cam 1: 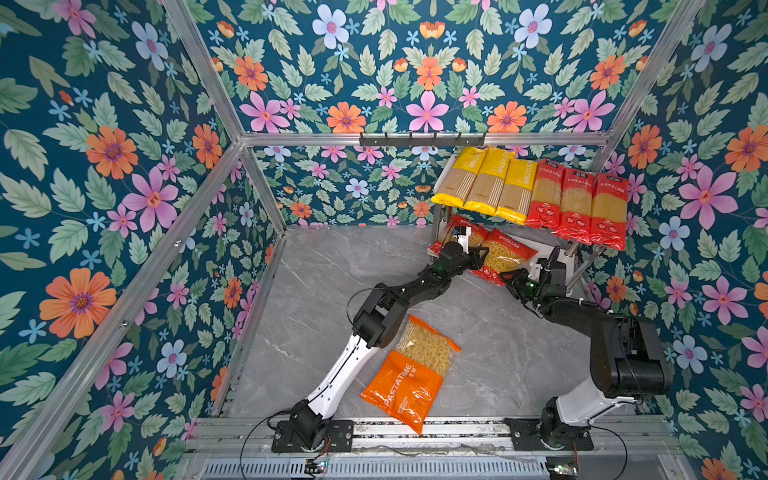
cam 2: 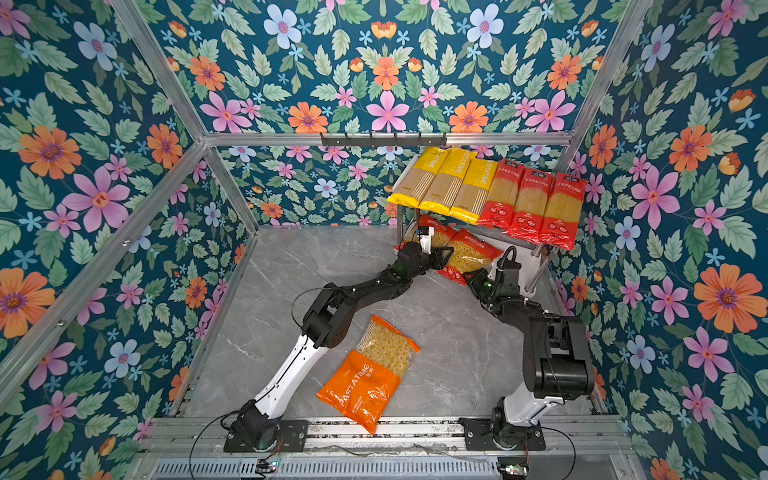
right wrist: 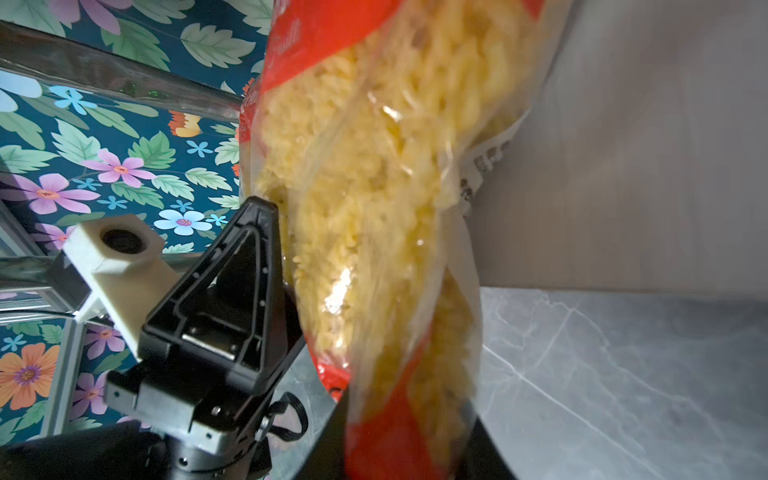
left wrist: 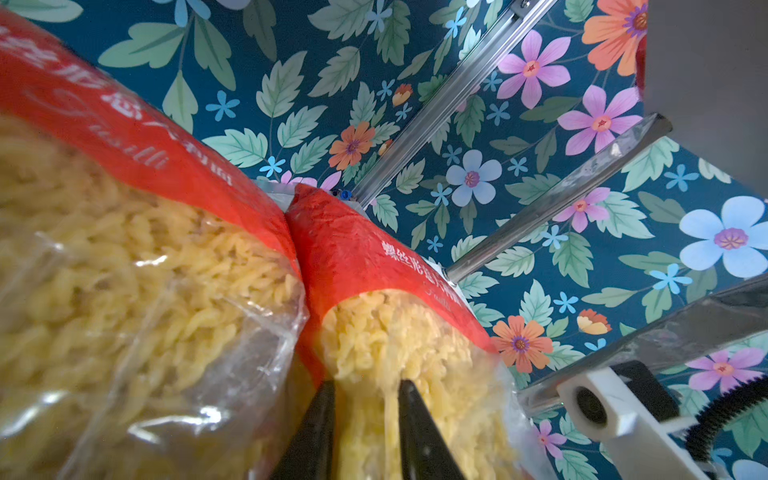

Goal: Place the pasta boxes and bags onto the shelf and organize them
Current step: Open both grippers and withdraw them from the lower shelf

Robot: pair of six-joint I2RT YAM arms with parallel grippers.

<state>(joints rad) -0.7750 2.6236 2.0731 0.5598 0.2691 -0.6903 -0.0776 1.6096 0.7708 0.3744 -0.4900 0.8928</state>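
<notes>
Right end effector [right wrist: 409, 432] pinches macaroni pack [cam 1: 505, 251]; marble tabletop [cam 1: 332, 270], floral walls [cam 1: 415, 62].

walls [cam 1: 104, 166] teal floral | big macaroni bag [cam 1: 409, 374] orange | small macaroni bag [cam 1: 505, 253] red | fingers [left wrist: 316, 432] probably black

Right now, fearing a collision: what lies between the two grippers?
A short red macaroni bag, seen in both top views and the right wrist view.

Six long packs [cam 1: 544, 195] lie atop the shelf [cam 1: 437, 222], two short packs [cam 1: 505, 253] beneath.
</notes>
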